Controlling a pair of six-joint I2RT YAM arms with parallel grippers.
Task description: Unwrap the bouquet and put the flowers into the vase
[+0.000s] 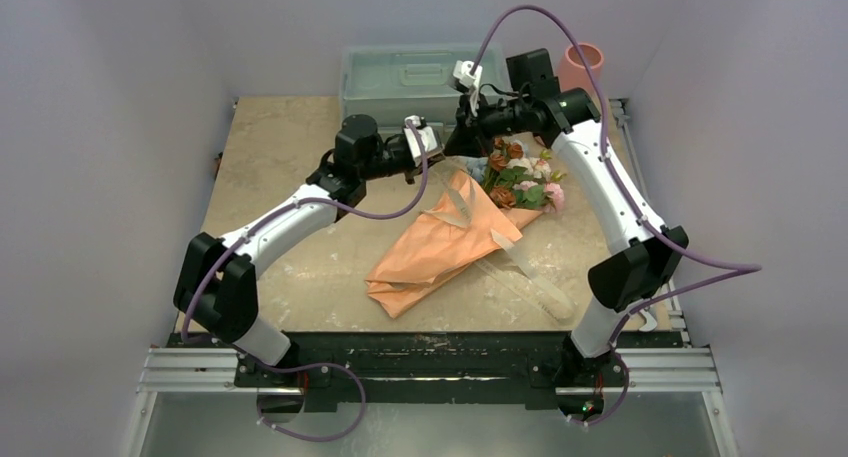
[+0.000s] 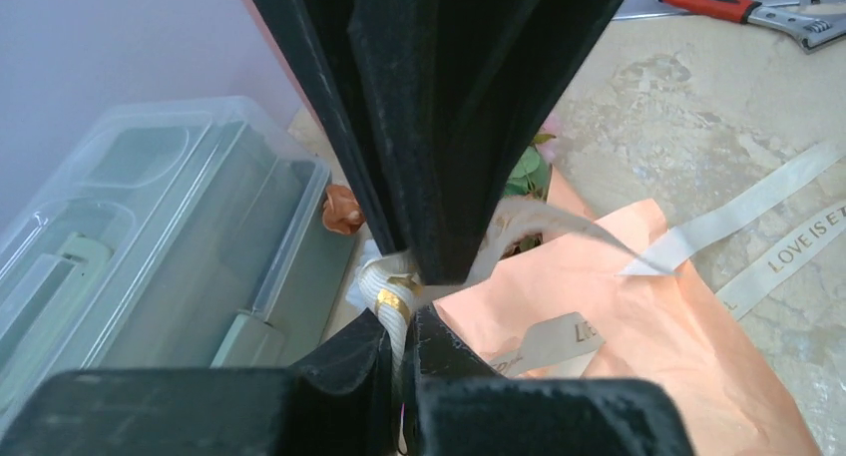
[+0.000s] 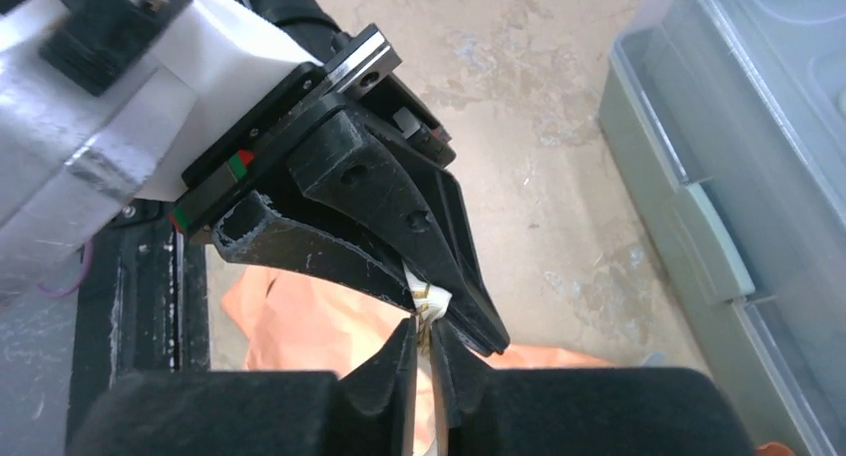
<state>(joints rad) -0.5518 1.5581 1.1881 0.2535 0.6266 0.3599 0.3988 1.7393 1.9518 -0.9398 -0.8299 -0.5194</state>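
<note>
Bouquet (image 1: 450,242) lies flat on the mottled stone-look table (image 1: 280,147), centre, a long cone of creased matte orange paper with its narrow end toward the arm bases. Flowers (image 1: 518,182) spill from the wide far end: rust, pink and cream blooms among green leaves. Vase (image 1: 585,65), a smooth salmon cylinder, stands upright at the far right edge behind the right arm, well apart from the bouquet. Left gripper (image 2: 401,326): jaws pressed together on a bunched piece of cream ribbon (image 2: 389,294) with a gold fleck. Right gripper (image 3: 427,341): fingers tip to tip with the left, slightly parted at the same ribbon. Flat printed ribbon tails trail loose over paper and table. Translucent grey-green plastic box (image 1: 405,77) sits along the far edge
</note>
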